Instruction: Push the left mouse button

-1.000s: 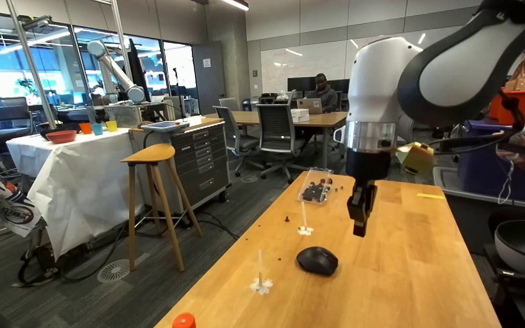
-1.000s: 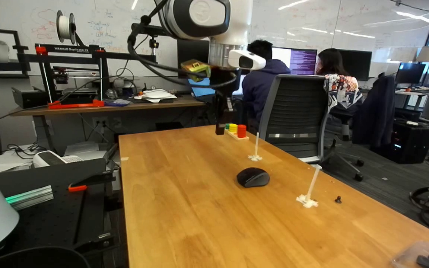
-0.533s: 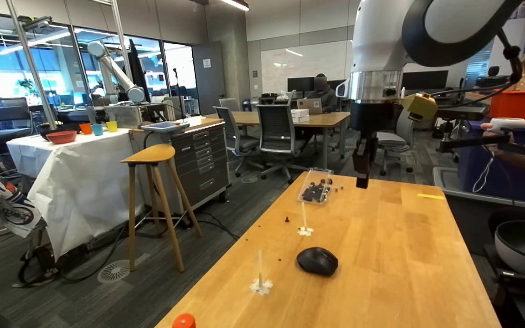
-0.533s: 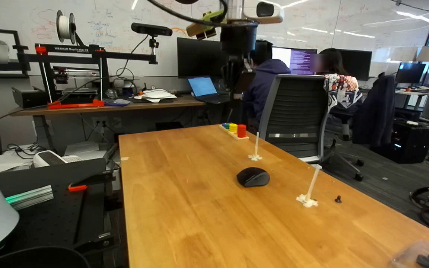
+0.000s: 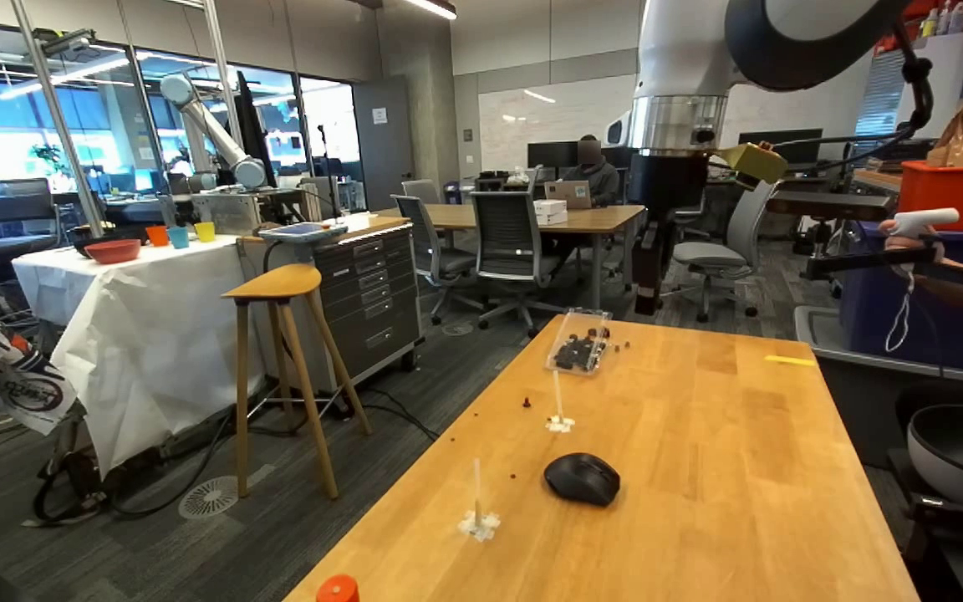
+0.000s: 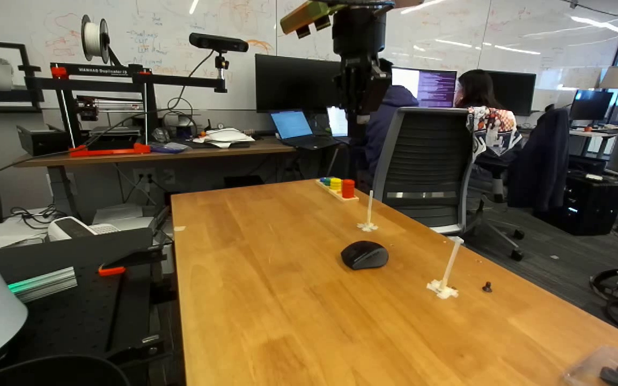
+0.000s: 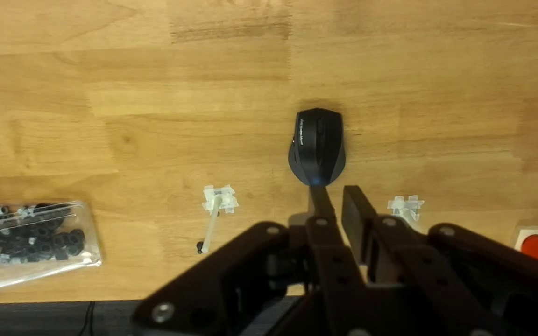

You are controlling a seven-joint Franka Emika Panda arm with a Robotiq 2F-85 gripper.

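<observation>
The black domed mouse lies on the wooden table and shows in both exterior views (image 5: 582,479) (image 6: 365,255) and in the wrist view (image 7: 318,149). In the wrist view its scroll wheel end points up, away from the fingers, and the left mouse button (image 7: 308,123) is the front half left of the wheel. My gripper (image 7: 335,189) is empty, with a narrow gap between its fingers. It hangs high above the table and apart from the mouse in both exterior views (image 5: 647,308) (image 6: 361,120). A bluish light spot shows on the mouse's rear.
Two thin pale posts (image 5: 558,401) (image 5: 477,502) stand taped to the table (image 5: 724,468) near the mouse. A clear box (image 7: 87,233) of small dark bits lies at one end. A coloured stacking toy (image 6: 338,187) stands at the opposite end. A small dark peg (image 6: 487,287) lies near the edge.
My gripper has risen well above the table and shifted toward the end with the clear box. The mouse has not moved.
</observation>
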